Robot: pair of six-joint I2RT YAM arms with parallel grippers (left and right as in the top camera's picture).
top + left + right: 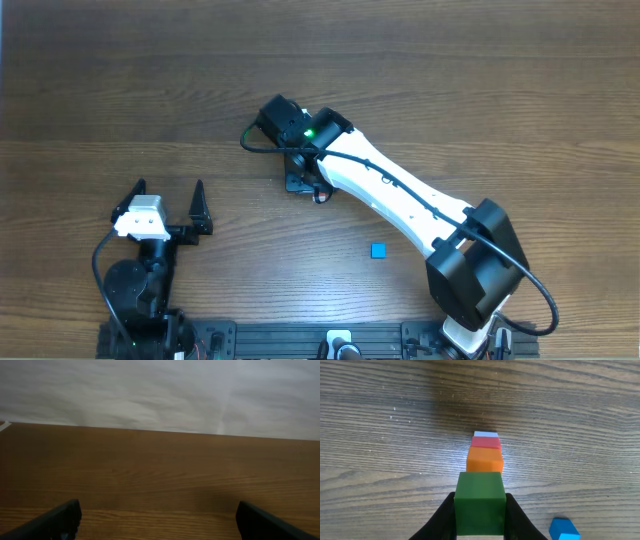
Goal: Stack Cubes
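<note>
My right gripper is shut on a green cube, one finger on each side of it. The green cube sits at the top of a column of cubes: orange, then red, then a pale blue one lowest. Whether green rests on orange or hovers just above it, I cannot tell. From above, the right gripper covers that column near the table's middle. A loose blue cube lies apart, nearer the right arm's base. My left gripper stands open over bare wood.
The wooden table stretches wide to the far side and to both sides. The right arm's white link crosses diagonally above the table between its base and the column. A pale wall rises beyond the table's far edge.
</note>
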